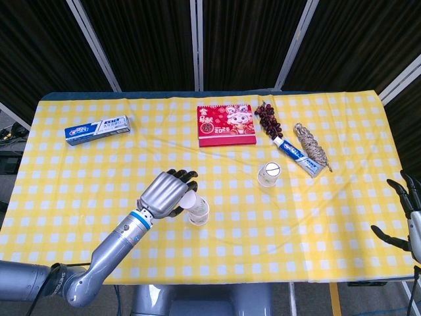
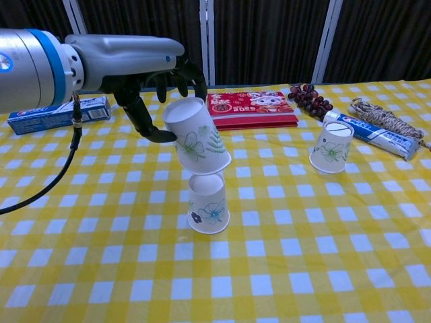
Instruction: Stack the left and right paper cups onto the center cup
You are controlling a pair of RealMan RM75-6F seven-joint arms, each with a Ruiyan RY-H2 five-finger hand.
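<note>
Your left hand [image 2: 158, 87] grasps a paper cup [image 2: 196, 141], fingers wrapped around its upper end, and holds it upside down and tilted in the air. Its lower rim hangs right over the top of the center cup [image 2: 207, 202], which stands upside down toward the near edge of the tabletop [image 2: 283, 269], about midway along it. From the chest view the two cups look almost touching, but you cannot tell whether they meet. In the head view the held cup hides most of the center one.

The right cup [image 2: 332, 151] stands upside down on its own, further toward the right and a little deeper on the checked cloth, well apart from the other two.

Your right hand [image 1: 411, 214] shows only at the right edge of the head view, over the tabletop's right edge, its fingers spread and holding nothing.

Along the far side you have a toothpaste box [image 1: 97, 128] toward the left corner, a red calendar box [image 1: 227, 125] in the middle, then dark grapes [image 1: 268, 118], a toothpaste tube [image 1: 297, 157] and a twine bundle [image 1: 310, 146] to its right.
</note>
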